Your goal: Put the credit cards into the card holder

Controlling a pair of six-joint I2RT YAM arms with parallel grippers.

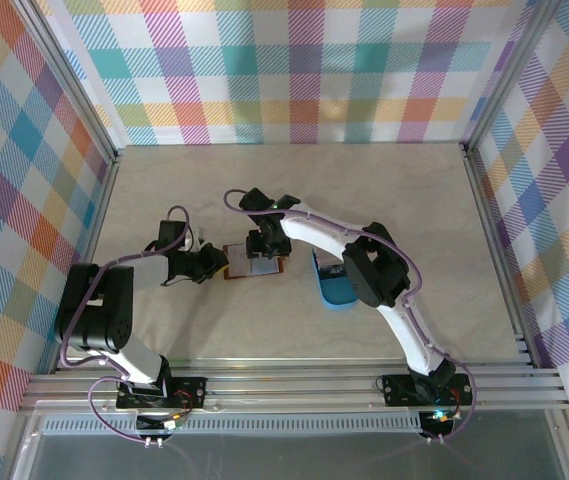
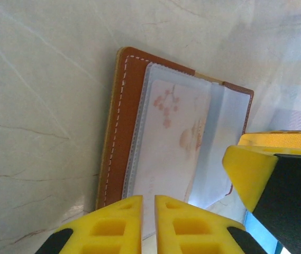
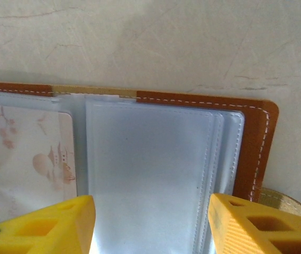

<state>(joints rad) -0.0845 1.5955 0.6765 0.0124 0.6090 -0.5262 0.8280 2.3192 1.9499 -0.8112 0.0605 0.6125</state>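
Card holder (image 2: pixel 122 132) lies open; left gripper (image 2: pixel 149 205) hovers just over its edge, right gripper (image 3: pixel 150 207) spread wide above

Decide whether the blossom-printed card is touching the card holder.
Touching. The left wrist view shows the card tucked inside a clear sleeve of the card holder.

Smooth reddish-brown leather with pale stitching and a low sheen covers the card holder (image 2: pixel 119 137). Its clear plastic sleeves (image 3: pixel 150 174) gleam glossy over a matt printed card (image 2: pixel 171 137). The tabletop (image 2: pixel 39 106) looks smooth, marbled and faintly shiny, and the left tool (image 2: pixel 148 206) is matt yellow plastic.
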